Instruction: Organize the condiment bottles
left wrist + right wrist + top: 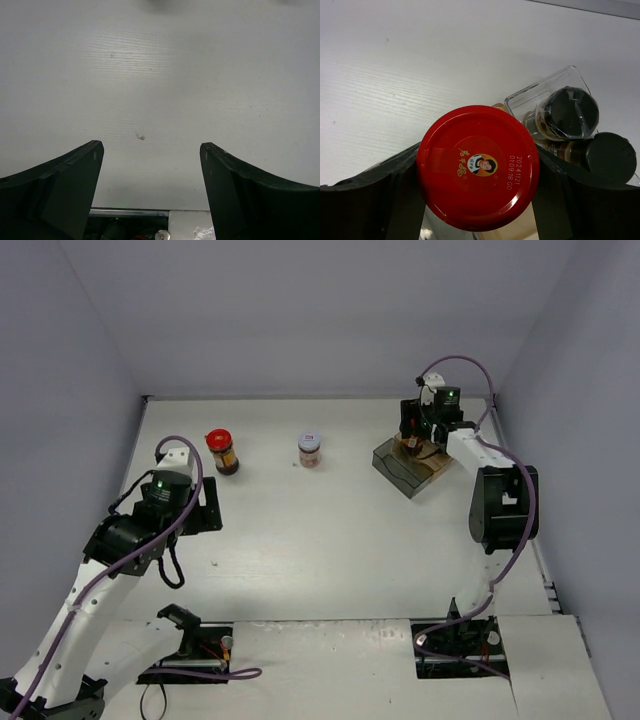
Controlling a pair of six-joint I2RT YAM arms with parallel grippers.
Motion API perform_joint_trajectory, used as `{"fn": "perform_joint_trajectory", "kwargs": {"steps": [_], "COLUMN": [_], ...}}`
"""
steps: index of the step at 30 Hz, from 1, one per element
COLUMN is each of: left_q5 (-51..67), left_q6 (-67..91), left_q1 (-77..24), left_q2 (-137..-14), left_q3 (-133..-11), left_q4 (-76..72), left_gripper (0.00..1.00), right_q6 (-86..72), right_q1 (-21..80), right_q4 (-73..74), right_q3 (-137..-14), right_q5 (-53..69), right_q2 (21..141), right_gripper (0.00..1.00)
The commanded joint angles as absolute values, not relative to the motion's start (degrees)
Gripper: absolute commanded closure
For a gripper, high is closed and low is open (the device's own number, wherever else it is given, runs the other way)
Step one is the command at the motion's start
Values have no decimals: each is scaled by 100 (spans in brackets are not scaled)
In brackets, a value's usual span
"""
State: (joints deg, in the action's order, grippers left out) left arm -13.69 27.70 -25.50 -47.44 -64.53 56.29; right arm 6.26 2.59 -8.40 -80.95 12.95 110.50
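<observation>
At the far right, the right gripper [478, 165] grasps a red-lidded jar [477, 150], its lid filling the gap between the jaws, one finger against each side. Just right of it, two black-capped bottles [569, 112] stand in the clear tray [560, 80]. The left gripper [151, 147] hangs spread and empty over the bare table [330, 540] at the left. A second red-lidded jar [222, 451] and a white-lidded jar [310, 450] stand apart along the far side.
</observation>
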Motion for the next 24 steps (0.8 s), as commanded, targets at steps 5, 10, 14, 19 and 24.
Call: {"fn": "perform_joint_trajectory", "kwargs": {"steps": [5,10,14,19,24], "left_q5": [-1468,-1459,-1450,-1450,-1450], "left_q6": [2883,2909,2909,2900,2927], "left_q1": [-2558,-2558,-2558,-2558,-2558], "left_q2": [-4781,-4764,-4746,-4702,-4720], "left_q3": [-6513,-6425,-6372,-6320,-6240], "left_q4": [5326,5309,5282,5238,5133], "left_gripper": [22,22,22,21,21], "right_q6": [615,589,606,606,615], "right_q1": [220,211,202,229,281], "right_q4": [-2215,-2303,-2215,-2031,-1618], "right_q3": [-8113,-7858,-7778,-7769,-7866], "right_q5": [1468,1468,1503,1521,1529], "right_q2": [10907,10820,10732,10328,9714], "right_gripper": [96,52,31,12,0]}}
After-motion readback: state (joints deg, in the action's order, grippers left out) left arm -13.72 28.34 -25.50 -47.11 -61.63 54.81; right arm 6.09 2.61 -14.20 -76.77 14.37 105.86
